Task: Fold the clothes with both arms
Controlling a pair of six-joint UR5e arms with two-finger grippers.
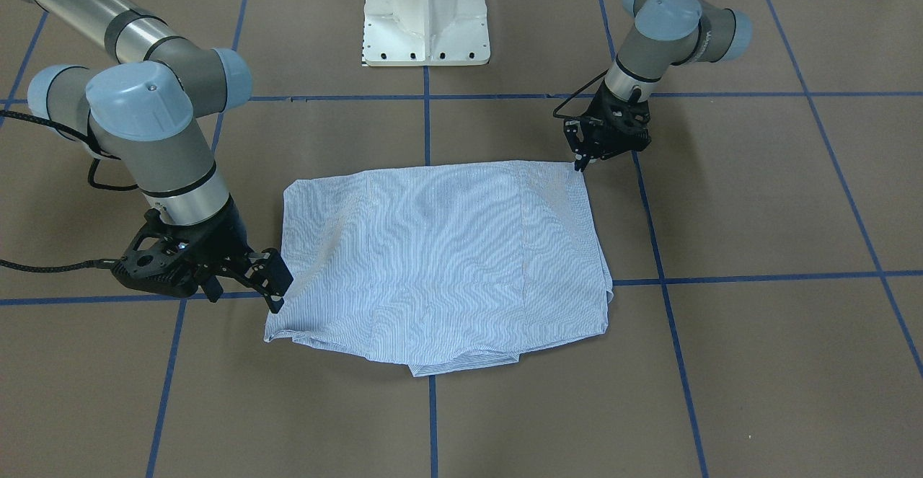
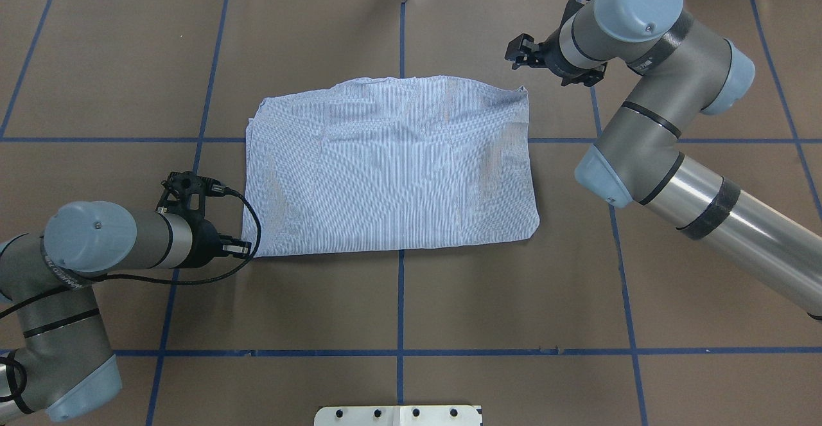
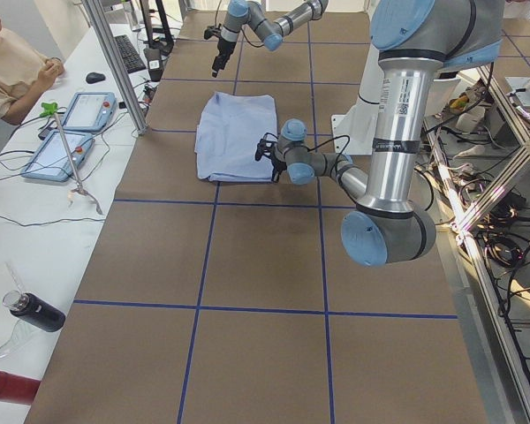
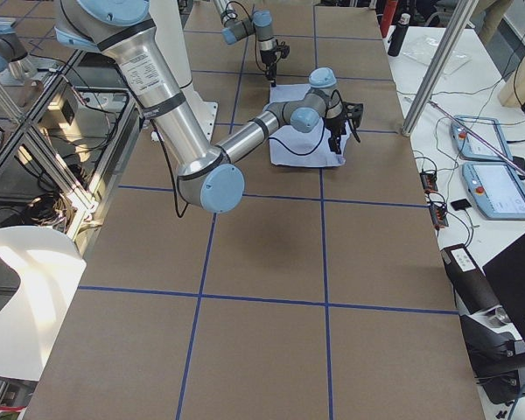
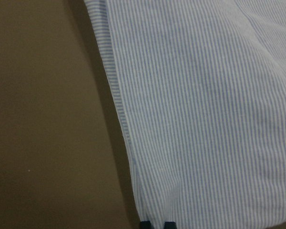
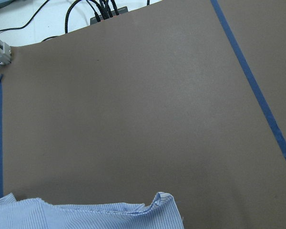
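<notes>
The light blue and white striped shirt [image 1: 447, 262] lies folded into a flat rectangle at mid-table, also in the overhead view [image 2: 392, 169]. My left gripper [image 1: 580, 166] is down at the shirt's corner nearest the robot on my left [image 2: 244, 247]. In the left wrist view its fingertips [image 5: 146, 224] stand close together at the cloth's edge [image 5: 205, 119], shut on the shirt. My right gripper [image 1: 277, 294] is beside the far right corner [image 2: 515, 53], open and holding nothing. The right wrist view shows mostly bare table, with that rumpled corner [image 6: 157, 205] at the bottom. Collar, pocket and buttons are hidden.
The white pedestal base [image 1: 427, 13] stands at the robot's side of the table. Blue tape lines [image 2: 401, 297] grid the brown tabletop. A side table with tablets [image 3: 88, 110] and a seated person [image 3: 9, 71] runs along the far edge.
</notes>
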